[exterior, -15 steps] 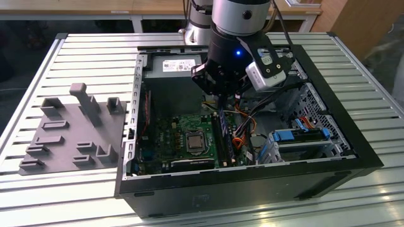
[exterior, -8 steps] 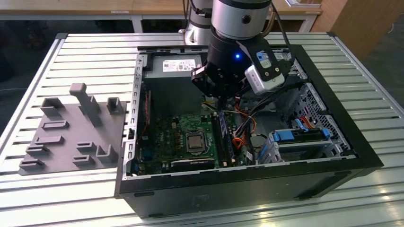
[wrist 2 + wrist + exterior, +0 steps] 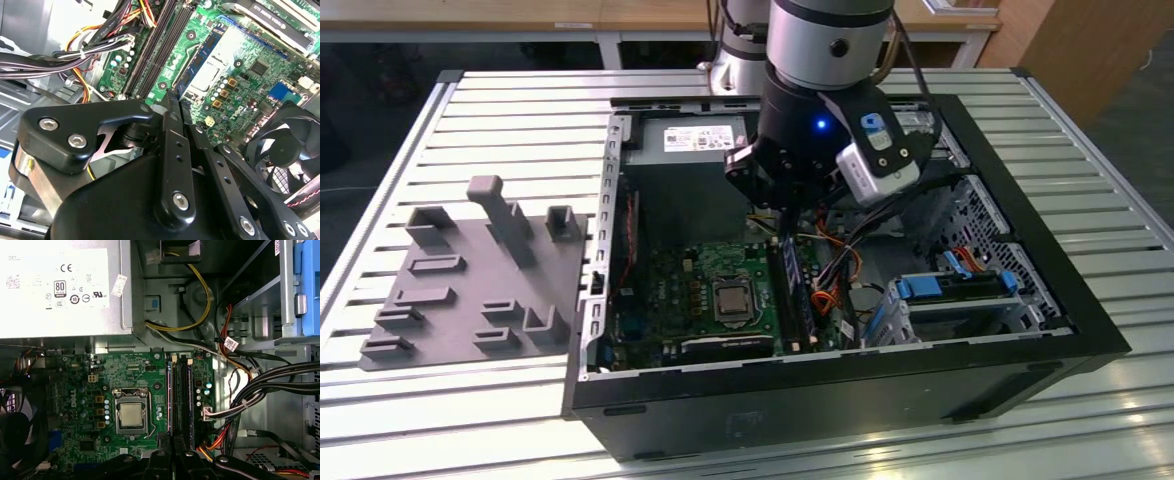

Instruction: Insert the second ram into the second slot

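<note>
The gripper's (image 3: 171, 96) black linkage looms nearest in the second wrist view, hanging over the motherboard (image 3: 240, 65) inside the open computer case (image 3: 854, 400). Its jaws are nearly shut. Between them a blue ram stick (image 3: 200, 59) is held above the motherboard; whether it is the second ram is unclear. The power supply (image 3: 60, 315) carries a white label of certification marks. Paper tags (image 3: 231, 344) hang on cables. A grey fixture plate (image 3: 467, 290) lies by the table's (image 3: 520, 110) edge at the exterior view's left.

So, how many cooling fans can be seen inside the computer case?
1. The black fan stands at the edge of the green motherboard, far from the memory slots. Others may be hidden.
</note>
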`<state>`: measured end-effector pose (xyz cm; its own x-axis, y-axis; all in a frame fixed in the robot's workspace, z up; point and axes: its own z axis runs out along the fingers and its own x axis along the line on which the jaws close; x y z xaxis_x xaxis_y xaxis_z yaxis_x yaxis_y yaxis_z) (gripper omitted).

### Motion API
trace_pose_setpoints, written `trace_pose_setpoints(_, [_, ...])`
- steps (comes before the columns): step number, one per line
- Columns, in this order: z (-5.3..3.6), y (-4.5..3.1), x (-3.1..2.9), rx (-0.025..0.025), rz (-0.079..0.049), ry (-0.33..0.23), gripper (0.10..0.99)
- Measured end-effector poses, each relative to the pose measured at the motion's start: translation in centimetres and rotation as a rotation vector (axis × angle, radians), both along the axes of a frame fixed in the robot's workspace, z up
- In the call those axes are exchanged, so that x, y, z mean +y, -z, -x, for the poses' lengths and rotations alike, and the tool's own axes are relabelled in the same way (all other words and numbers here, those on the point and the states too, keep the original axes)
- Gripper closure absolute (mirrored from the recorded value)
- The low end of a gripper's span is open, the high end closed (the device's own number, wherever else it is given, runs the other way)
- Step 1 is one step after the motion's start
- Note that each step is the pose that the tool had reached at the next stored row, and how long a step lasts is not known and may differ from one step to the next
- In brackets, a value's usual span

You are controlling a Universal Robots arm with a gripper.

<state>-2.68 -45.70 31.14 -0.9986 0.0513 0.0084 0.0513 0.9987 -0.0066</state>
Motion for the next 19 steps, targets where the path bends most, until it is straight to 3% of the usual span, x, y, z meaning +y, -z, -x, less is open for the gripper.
trace_pose_setpoints(19, [0.0, 1.0, -0.3, 0.0025, 0.0, -0.016, 0.953])
